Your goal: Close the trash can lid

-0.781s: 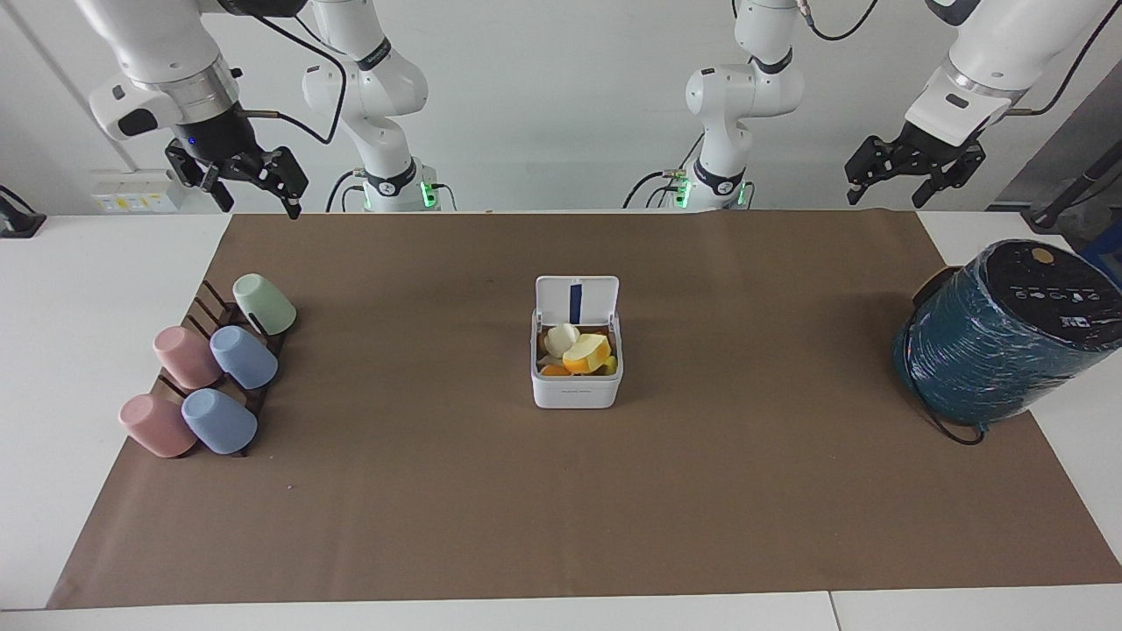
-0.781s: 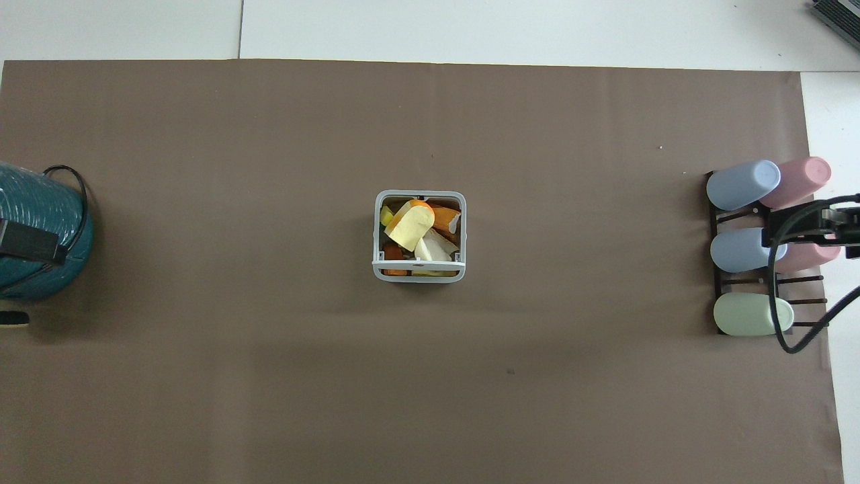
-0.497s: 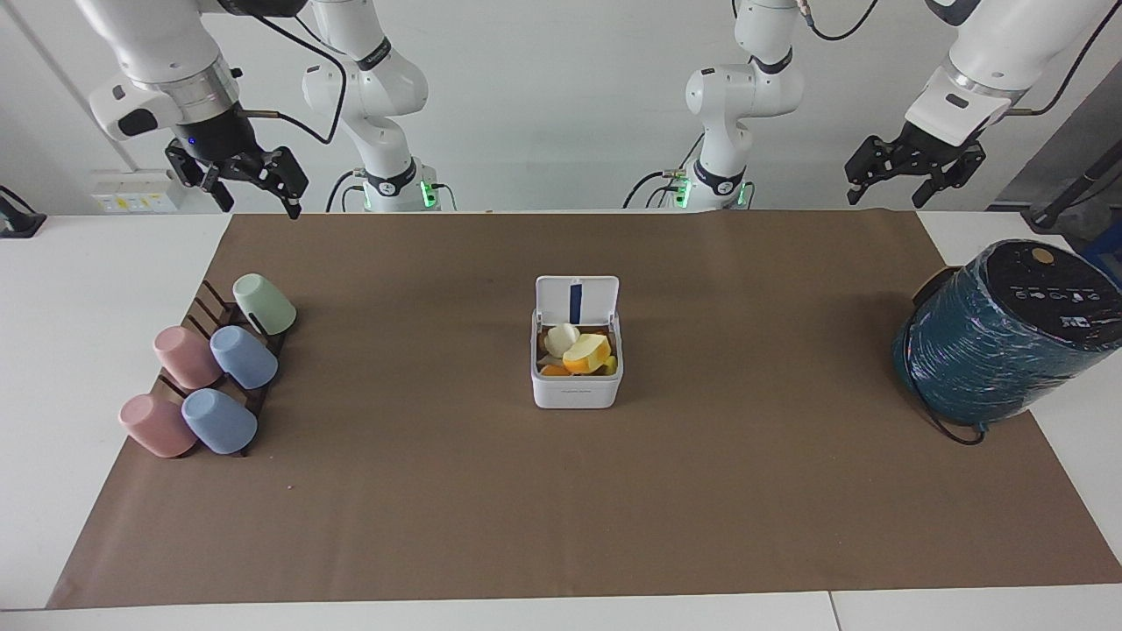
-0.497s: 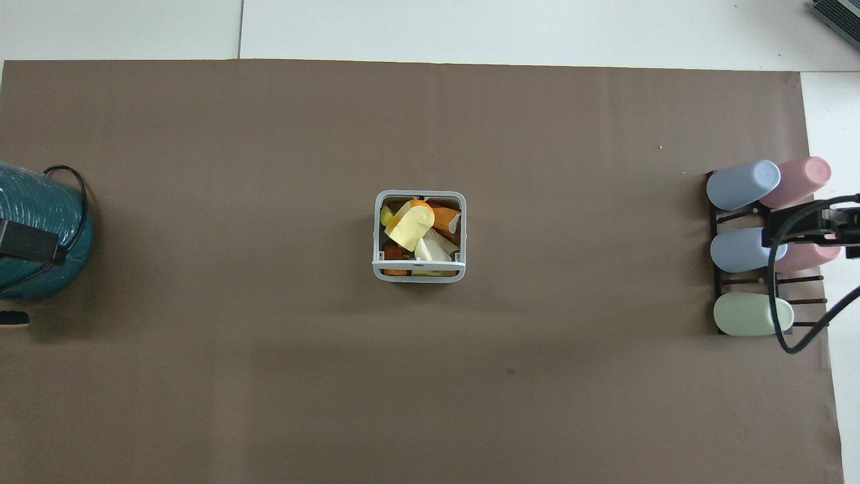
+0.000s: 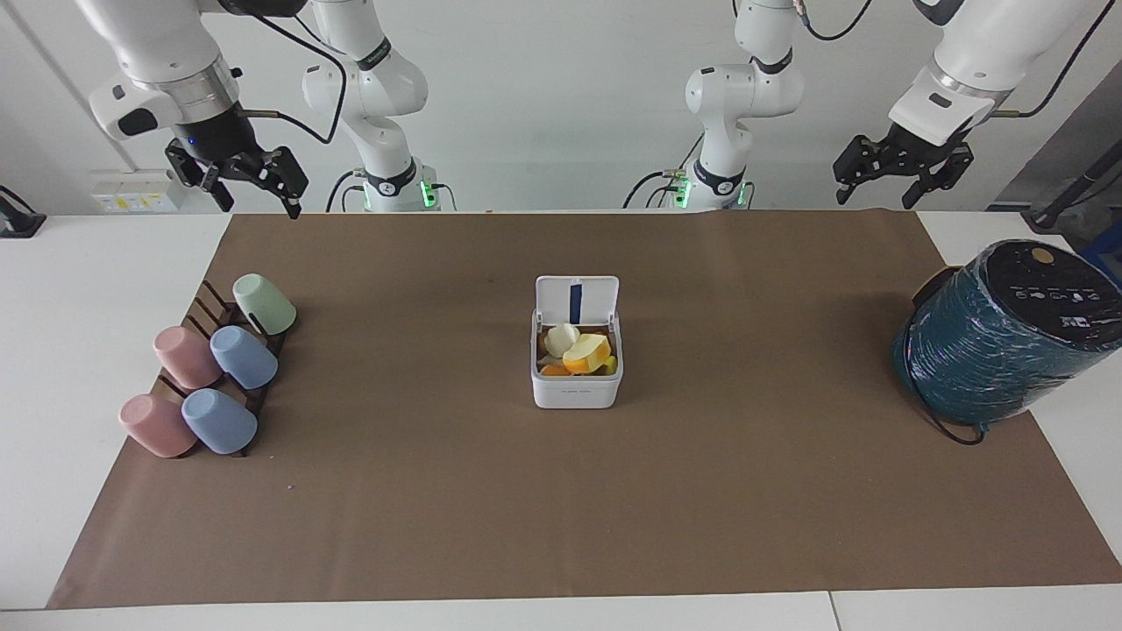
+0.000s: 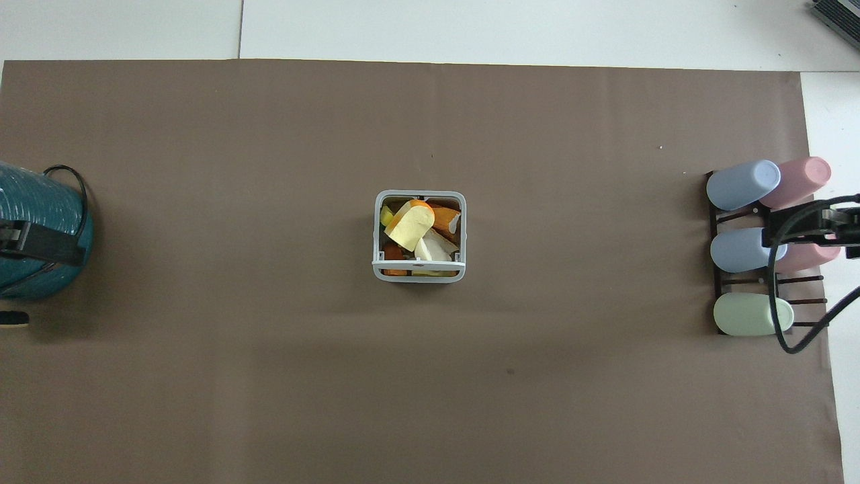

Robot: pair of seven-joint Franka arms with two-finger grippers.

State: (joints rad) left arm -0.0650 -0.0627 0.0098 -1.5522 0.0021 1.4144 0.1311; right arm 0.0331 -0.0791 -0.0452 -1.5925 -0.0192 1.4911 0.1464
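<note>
The small white trash can [image 5: 577, 391] stands in the middle of the brown mat, filled with yellow, orange and white scraps; it also shows in the overhead view [image 6: 419, 196]. Its lid [image 5: 577, 299] stands upright and open on the side nearer to the robots, with the dark blue strip showing. In the overhead view the lid [image 6: 418, 265] is seen edge-on. My left gripper [image 5: 874, 194] is open and empty, raised high over the table's edge at the left arm's end. My right gripper [image 5: 259, 203] is open and empty, raised high at the right arm's end. Both are far from the trash can.
A large teal wrapped cylinder [image 5: 999, 337] stands upright at the left arm's end of the table. A dark rack [image 5: 210, 307] with several pastel cups [image 5: 244, 358] sits at the right arm's end. The brown mat [image 5: 578, 508] covers most of the table.
My left gripper has moved a little toward the middle of the table. The right arm, the trash can and the lid have not moved.
</note>
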